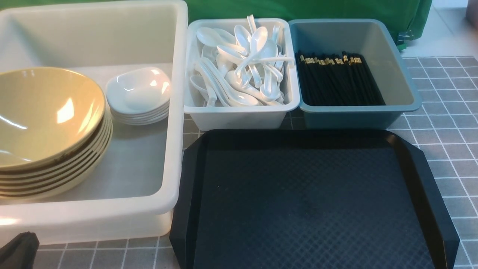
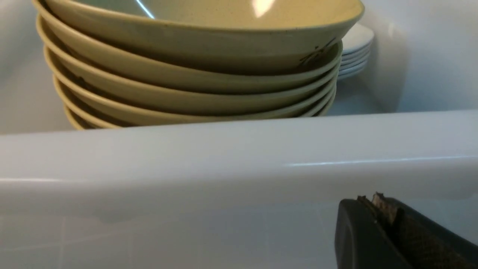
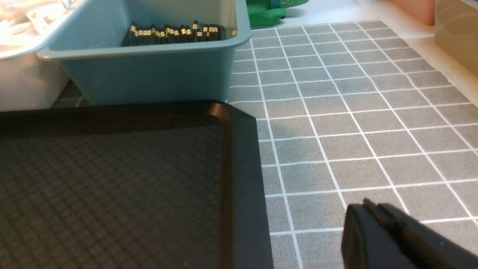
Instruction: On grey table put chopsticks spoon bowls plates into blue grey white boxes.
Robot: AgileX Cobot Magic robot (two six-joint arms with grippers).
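Observation:
A stack of yellow bowls [image 1: 44, 112] and a stack of white plates [image 1: 140, 93] sit in the large white tub [image 1: 175, 112]. Several white spoons [image 1: 242, 63] fill the grey-white bin [image 1: 239, 117]. Black chopsticks [image 1: 336, 78] lie in the teal bin [image 1: 396, 74]. My left gripper [image 2: 369, 198] is shut and empty, low in front of the tub's near wall [image 2: 224, 157], with the bowls [image 2: 201, 48] and plates [image 2: 356, 41] beyond. Its dark tip shows at the front view's lower left corner [image 1: 18, 250]. My right gripper [image 3: 368, 204] is shut and empty over the grey table [image 3: 354, 112].
An empty black textured tray [image 1: 306, 201] lies in front of the two small bins, and its corner [image 3: 239, 149] is beside my right gripper. The teal bin [image 3: 149, 74] stands beyond it. Green cloth [image 1: 298, 9] hangs at the back. Tan containers [image 3: 455, 33] stand past the table's edge.

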